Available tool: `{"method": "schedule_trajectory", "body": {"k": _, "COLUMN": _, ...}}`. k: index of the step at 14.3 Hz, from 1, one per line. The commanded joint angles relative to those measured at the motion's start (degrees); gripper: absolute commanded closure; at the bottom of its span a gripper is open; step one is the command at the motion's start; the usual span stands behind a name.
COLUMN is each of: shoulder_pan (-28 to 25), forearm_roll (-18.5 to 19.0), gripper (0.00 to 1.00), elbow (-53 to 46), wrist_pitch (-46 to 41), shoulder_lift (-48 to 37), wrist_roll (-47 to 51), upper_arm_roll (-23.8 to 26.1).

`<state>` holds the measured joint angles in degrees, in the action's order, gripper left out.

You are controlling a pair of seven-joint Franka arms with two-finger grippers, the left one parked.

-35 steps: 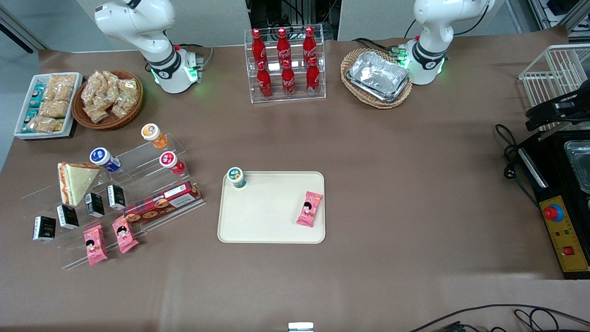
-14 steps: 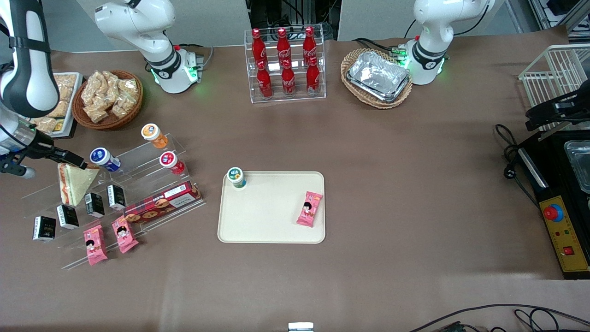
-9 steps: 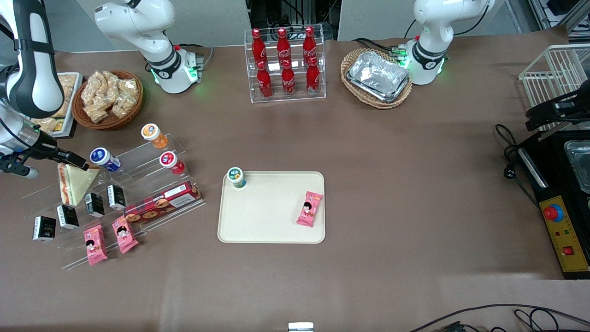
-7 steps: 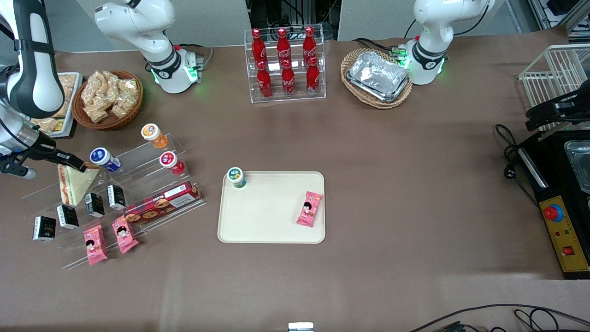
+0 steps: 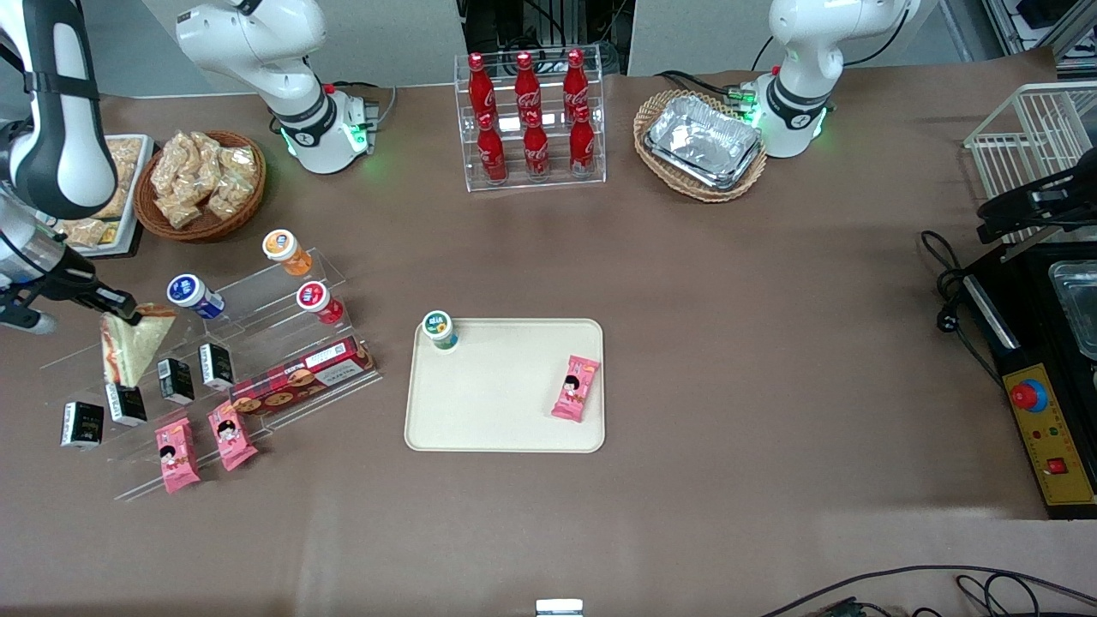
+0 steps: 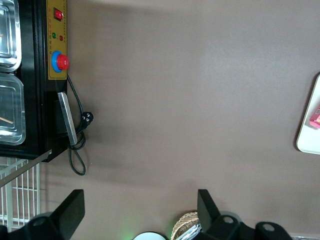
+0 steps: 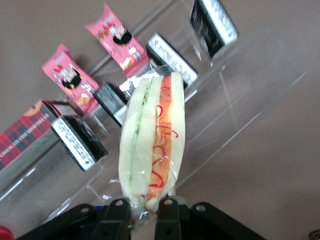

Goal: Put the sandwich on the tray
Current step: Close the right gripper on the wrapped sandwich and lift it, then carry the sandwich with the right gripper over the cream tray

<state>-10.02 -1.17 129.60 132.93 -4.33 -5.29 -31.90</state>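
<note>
The sandwich [image 5: 128,343] is a wrapped wedge of pale bread with orange-red and green filling. It hangs from my right gripper [image 5: 124,308], lifted off the clear acrylic stepped stand [image 5: 257,343] at the working arm's end of the table. In the right wrist view the gripper [image 7: 142,206] is shut on one end of the sandwich [image 7: 152,140], which hangs above the stand's steps. The cream-beige tray [image 5: 506,386] lies flat at the table's middle, well away from the gripper toward the parked arm's end. It also shows in the left wrist view [image 6: 309,135].
On the tray are a small green-lidded cup [image 5: 440,329] and a pink snack packet [image 5: 575,387]. The stand holds small bottles [image 5: 195,295], black cartons [image 5: 176,380], a red biscuit box [image 5: 300,377] and pink packets [image 5: 177,454]. A snack basket [image 5: 201,184] and cola rack [image 5: 531,120] stand farther back.
The gripper came in over the sandwich, closed on its upper end and has raised it off the stand, shifting it slightly toward the working arm's end.
</note>
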Motion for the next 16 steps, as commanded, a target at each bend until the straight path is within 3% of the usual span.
{"method": "schedule_trajectory", "body": {"k": 1, "shoulder_pan": -0.2, "forearm_roll": 0.5, "gripper": 1.0, "elbow": -10.0, "wrist_pitch": -12.4, "shoulder_lift": -3.7, "wrist_roll": -1.9, "upper_arm_roll": 0.1}}
{"method": "schedule_trajectory", "body": {"k": 3, "shoulder_pan": -0.5, "forearm_roll": 0.4, "gripper": 1.0, "elbow": -19.9, "wrist_pitch": -26.1, "shoulder_lift": -3.1, "wrist_roll": 0.3, "upper_arm_roll": 1.0}}
{"method": "schedule_trajectory", "body": {"k": 5, "shoulder_pan": -0.6, "forearm_roll": -0.1, "gripper": 1.0, "elbow": -24.5, "wrist_pitch": -32.4, "shoulder_lift": -3.1, "wrist_roll": 6.2, "upper_arm_roll": 3.2}}
{"method": "schedule_trajectory", "body": {"k": 7, "shoulder_pan": -0.5, "forearm_roll": -0.3, "gripper": 1.0, "elbow": -25.8, "wrist_pitch": -36.7, "shoulder_lift": -3.7, "wrist_roll": 16.2, "upper_arm_roll": 8.7}}
{"method": "schedule_trajectory", "body": {"k": 12, "shoulder_pan": -0.7, "forearm_roll": -0.5, "gripper": 1.0, "elbow": -26.1, "wrist_pitch": -36.3, "shoulder_lift": -2.0, "wrist_roll": 44.2, "upper_arm_roll": 25.5}}
{"method": "schedule_trajectory", "body": {"k": 16, "shoulder_pan": -1.7, "forearm_roll": -0.4, "gripper": 1.0, "elbow": -32.0, "wrist_pitch": -34.5, "shoulder_lift": 4.8, "wrist_roll": 66.7, "upper_arm_roll": 37.8}}
